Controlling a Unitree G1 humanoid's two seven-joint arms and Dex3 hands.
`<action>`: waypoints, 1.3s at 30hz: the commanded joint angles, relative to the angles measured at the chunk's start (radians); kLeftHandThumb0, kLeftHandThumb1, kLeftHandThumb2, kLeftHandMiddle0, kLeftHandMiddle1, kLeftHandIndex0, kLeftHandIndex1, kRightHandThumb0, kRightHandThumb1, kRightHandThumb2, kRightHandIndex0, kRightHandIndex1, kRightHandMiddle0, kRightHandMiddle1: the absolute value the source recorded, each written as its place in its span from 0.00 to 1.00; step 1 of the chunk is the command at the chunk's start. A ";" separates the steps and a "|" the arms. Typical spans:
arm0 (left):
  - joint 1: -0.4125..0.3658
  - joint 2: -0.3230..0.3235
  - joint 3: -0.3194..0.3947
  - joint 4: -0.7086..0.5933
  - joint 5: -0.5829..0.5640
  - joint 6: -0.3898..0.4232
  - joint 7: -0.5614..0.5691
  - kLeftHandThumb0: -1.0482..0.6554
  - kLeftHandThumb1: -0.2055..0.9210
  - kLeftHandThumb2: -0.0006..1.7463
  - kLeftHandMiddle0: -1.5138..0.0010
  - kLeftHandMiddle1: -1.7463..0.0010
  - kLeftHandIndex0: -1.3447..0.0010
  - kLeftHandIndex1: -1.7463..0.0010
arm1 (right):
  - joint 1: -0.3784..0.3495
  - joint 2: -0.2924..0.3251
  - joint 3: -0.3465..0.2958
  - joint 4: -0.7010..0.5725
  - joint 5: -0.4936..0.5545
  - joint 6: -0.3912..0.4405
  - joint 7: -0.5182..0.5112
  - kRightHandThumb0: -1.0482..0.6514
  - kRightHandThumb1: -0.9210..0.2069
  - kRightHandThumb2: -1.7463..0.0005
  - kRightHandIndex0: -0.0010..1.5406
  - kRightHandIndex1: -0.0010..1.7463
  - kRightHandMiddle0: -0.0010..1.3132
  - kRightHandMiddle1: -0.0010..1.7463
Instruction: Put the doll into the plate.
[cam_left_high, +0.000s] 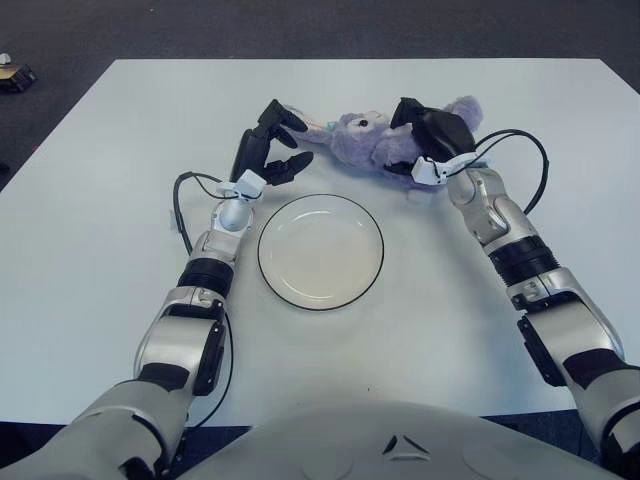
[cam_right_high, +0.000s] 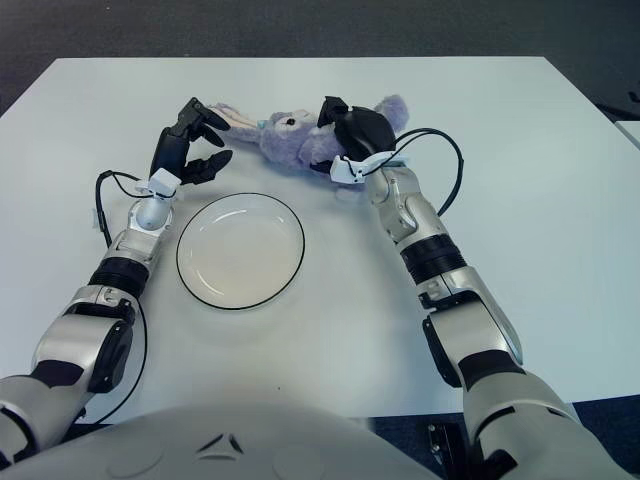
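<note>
Right hand (cam_left_high: 425, 135) is clenched on the purple doll (cam_left_high: 375, 140), which lies on the white surface (cam_left_high: 100, 250) beyond the plate (cam_left_high: 321, 251). Left hand (cam_left_high: 268, 150), fingers spread (holding nothing), hovers at the doll's ear. Transfer is under way; next, I judge, comes closing the left hand on the ear, the right letting go.

doll (cam_left_high: 372, 140): fuzzy purple plush cloth | plate (cam_left_high: 321, 250): smooth glossy white, dark rim | surface (cam_left_high: 120, 250): matt smooth white | fingers (cam_left_high: 272, 150): black matt plastic
</note>
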 joint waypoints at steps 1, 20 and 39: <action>-0.016 0.025 -0.023 -0.046 0.013 0.041 -0.023 0.27 1.00 0.14 0.68 0.92 0.78 0.69 | -0.021 0.010 0.020 0.020 -0.008 -0.030 -0.010 0.40 0.15 0.58 0.35 1.00 0.23 1.00; -0.032 0.118 -0.085 -0.142 0.009 0.146 -0.159 0.14 1.00 0.07 0.80 1.00 0.83 0.81 | -0.006 0.021 0.059 0.029 -0.012 -0.132 -0.065 0.40 0.13 0.59 0.32 1.00 0.22 1.00; -0.055 0.137 -0.117 -0.145 0.008 0.204 -0.225 0.13 0.95 0.00 0.86 1.00 0.82 0.91 | 0.055 0.007 0.073 -0.080 -0.029 -0.170 -0.061 0.40 0.10 0.62 0.29 1.00 0.21 1.00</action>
